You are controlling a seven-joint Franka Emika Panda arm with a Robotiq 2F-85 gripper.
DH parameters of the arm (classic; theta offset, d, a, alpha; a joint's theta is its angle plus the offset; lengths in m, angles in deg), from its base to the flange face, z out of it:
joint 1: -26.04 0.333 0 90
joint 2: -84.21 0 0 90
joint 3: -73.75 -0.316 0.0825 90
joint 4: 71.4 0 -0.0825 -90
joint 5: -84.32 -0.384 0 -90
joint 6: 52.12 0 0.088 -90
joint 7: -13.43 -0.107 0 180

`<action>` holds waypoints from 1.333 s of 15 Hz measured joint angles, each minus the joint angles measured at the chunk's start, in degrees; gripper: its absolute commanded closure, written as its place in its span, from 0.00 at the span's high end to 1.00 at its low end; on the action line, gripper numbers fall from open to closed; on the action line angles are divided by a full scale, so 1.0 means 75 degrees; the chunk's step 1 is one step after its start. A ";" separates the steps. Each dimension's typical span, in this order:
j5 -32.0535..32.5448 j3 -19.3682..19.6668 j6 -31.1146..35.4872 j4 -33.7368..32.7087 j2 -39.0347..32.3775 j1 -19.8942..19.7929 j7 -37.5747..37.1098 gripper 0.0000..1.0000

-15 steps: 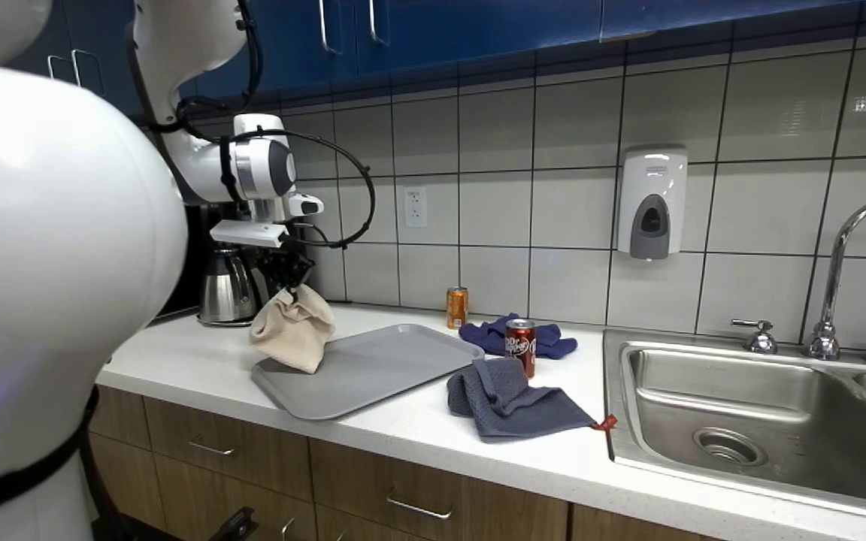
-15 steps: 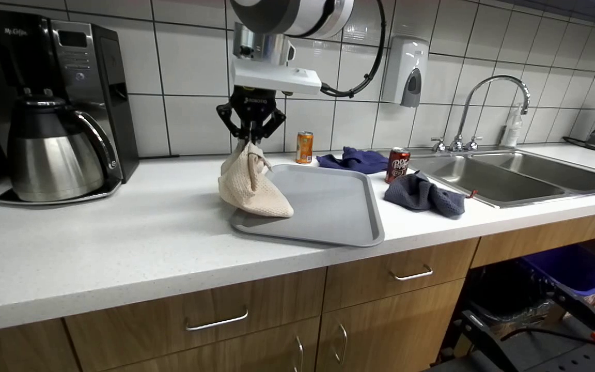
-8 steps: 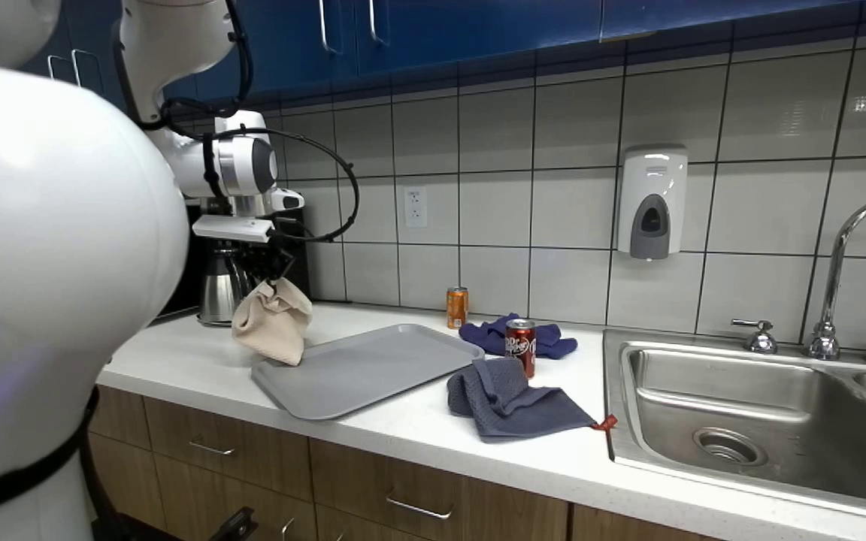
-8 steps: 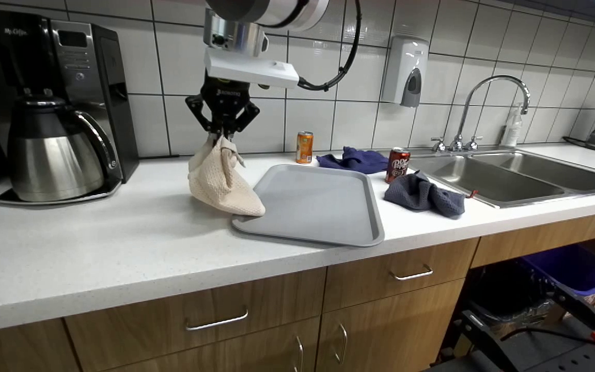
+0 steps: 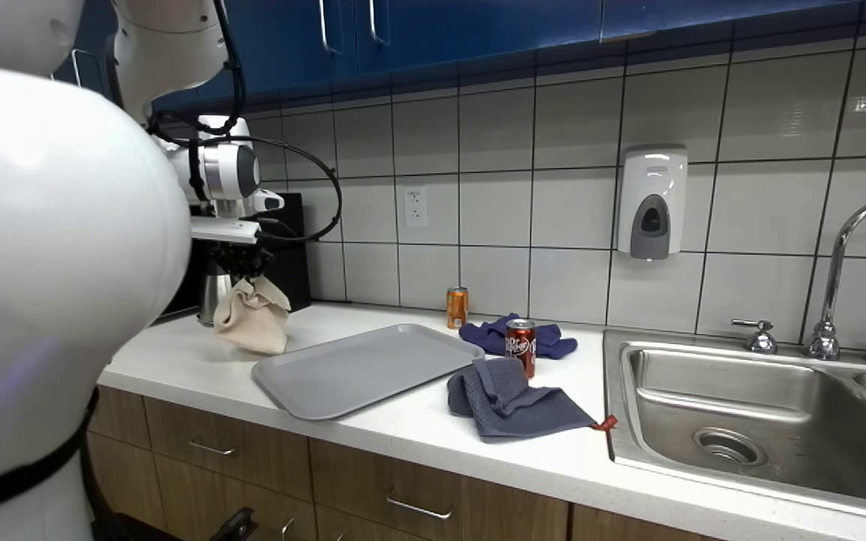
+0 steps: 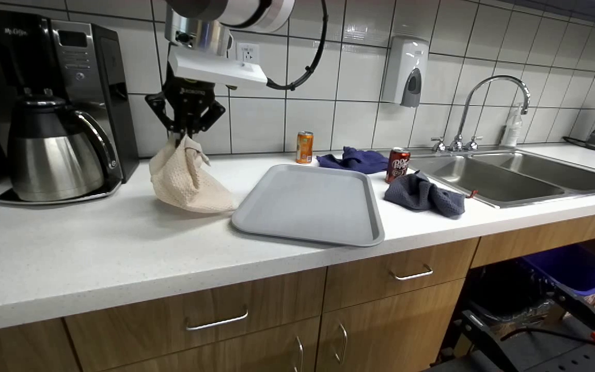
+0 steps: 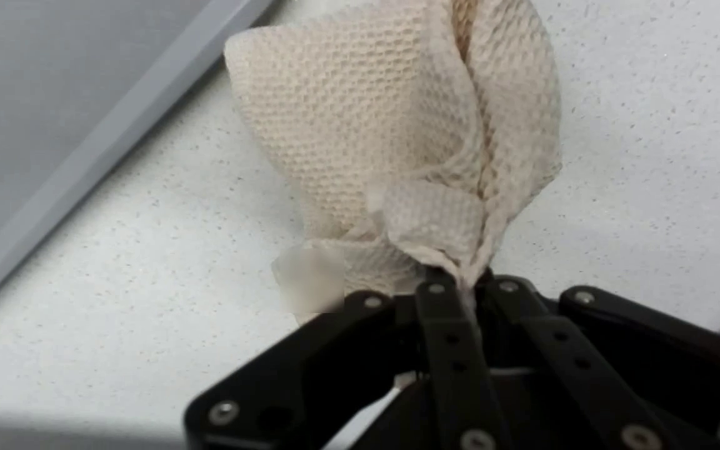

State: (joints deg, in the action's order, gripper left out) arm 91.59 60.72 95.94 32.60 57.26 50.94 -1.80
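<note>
Shifted cloth [image 6: 186, 178] off tray [image 6: 308, 204] toward coffee pot [image 6: 55, 160]; now hanging over table [image 6: 122, 248] just beside tray, gripped by its bunched top in clenched pincer [image 7: 464, 279]; leaving tray corner uncovered, apparently mid-carry.

The beige cloth [image 7: 347, 106] looks nubbly to me, a rough waffle weave; the gripper [image 7: 461, 281] is matt, its screws [image 7: 224, 413] shiny metal. The tray [image 6: 308, 206] seems smooth, dull plastic, the counter [image 6: 122, 248] smooth too. The sink [image 5: 726, 413] is softly gleaming steel, the tap [image 5: 831, 289] polished chrome, and I catch glare off glossy tiles [image 5: 771, 113]. The jug [image 6: 60, 170] is bright metal and plastic; the drawers [image 6: 137, 325], matt wood.
</note>
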 measured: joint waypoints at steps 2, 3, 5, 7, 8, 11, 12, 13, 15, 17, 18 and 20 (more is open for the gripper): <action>0.0000 -0.0044 0.0000 -0.0259 -0.0205 0.0074 0.0153 0.02; -0.0001 -0.0071 -0.0002 -0.0382 -0.0315 0.0106 0.0219 0.02; -0.0001 -0.0100 -0.0005 -0.0603 -0.0523 0.0170 0.0328 0.02; -0.0001 -0.0104 -0.0014 -0.0812 -0.0732 0.0234 0.0417 0.02; -0.0001 -0.0104 -0.0023 -0.0919 -0.0841 0.0264 0.0443 0.02; -0.0001 -0.0104 -0.0040 -0.1210 -0.1176 0.0338 0.0523 0.02; -0.0001 -0.0104 -0.0056 -0.1312 -0.1287 0.0358 0.0554 0.02; -0.0001 -0.0104 -0.0072 -0.1406 -0.1392 0.0376 0.0581 0.02; -0.0001 -0.0104 -0.0124 -0.1609 -0.1599 0.0410 0.0637 0.02; -0.0001 -0.0104 -0.0210 -0.1801 -0.1780 0.0440 0.0687 0.02; -0.0001 -0.0103 -0.0277 -0.1903 -0.1863 0.0456 0.0706 0.33; -0.0001 -0.0103 -0.0392 -0.2089 -0.1997 0.0486 0.0714 0.41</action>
State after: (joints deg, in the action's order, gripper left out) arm 91.59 59.95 93.00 16.94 42.29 54.58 3.55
